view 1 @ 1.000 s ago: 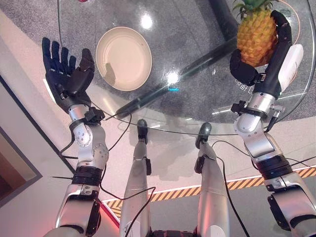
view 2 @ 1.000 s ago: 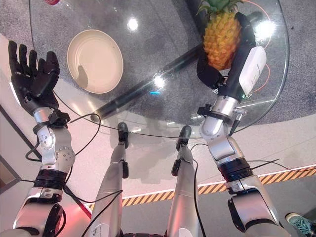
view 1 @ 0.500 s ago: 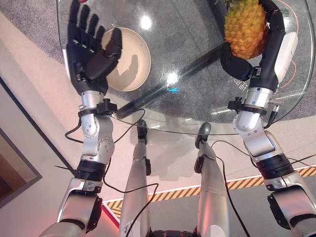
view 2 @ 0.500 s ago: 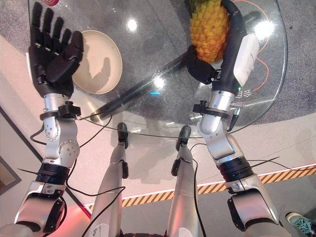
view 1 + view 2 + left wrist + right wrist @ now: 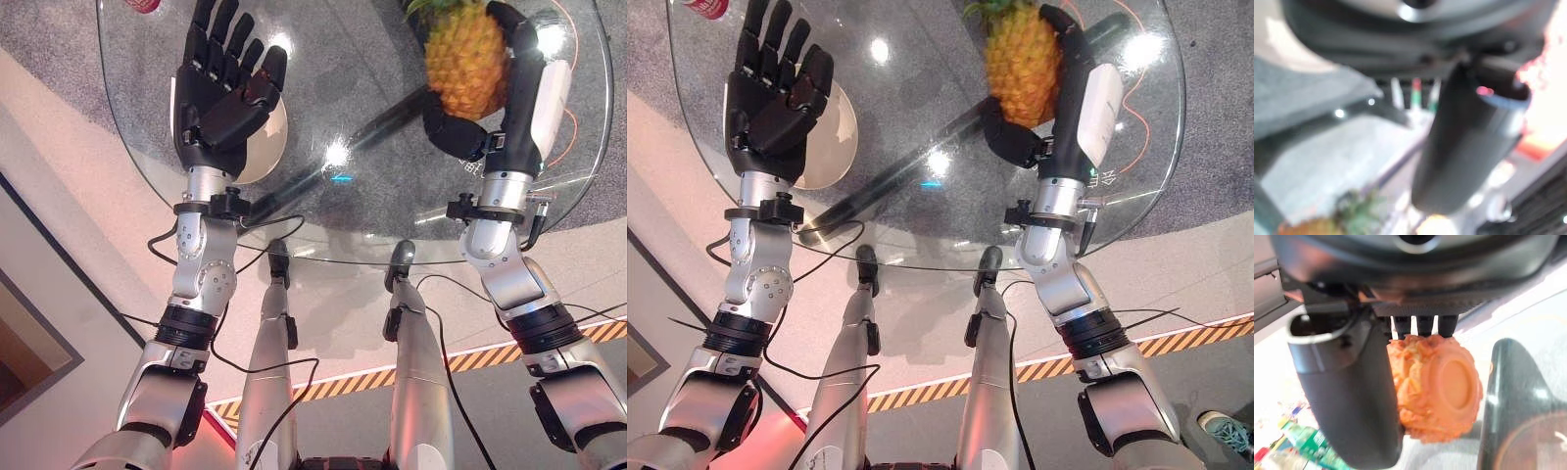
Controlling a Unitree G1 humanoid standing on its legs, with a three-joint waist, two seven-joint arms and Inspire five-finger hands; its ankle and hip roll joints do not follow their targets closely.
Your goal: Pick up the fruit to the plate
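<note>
**Carrying the pineapple toward the plate**

I am holding the orange-yellow, rough-skinned pineapple with its green leafy crown (image 5: pixel 468 67) in my right robot hand (image 5: pixel 465 132), fingers curled up one side of the fruit and the thumb cupping it from below. In the right wrist view the fruit's flat round base (image 5: pixel 1449 382) is facing the camera, wedged between thumb and fingers, so the grip is looking firm. The pineapple is hanging above the right half of the round clear-glass counter (image 5: pixel 382 211), not resting on it.

My left robot hand (image 5: pixel 774 98) is raised, palm up, fingers straight and spread, holding nothing. It is hovering over the shallow cream round plate (image 5: pixel 835 147) and covering most of it from the head camera, leaving a sliver of rim showing beside the palm.

As I judge it, the step in hand is the carry across the counter to the plate, which is lying well apart from the fruit. To do this well I am wanting to keep the fruit upright and the wrist steady (the thing is top-heavy with that crown, and a tilt could roll it out over the thumb). My left robot hand is sitting right where the fruit needs to land, so it should either clear off the plate or take the fruit. Lowering until the base meets the plate before relaxing my fingers should stop it toppling onto the glass.
</note>
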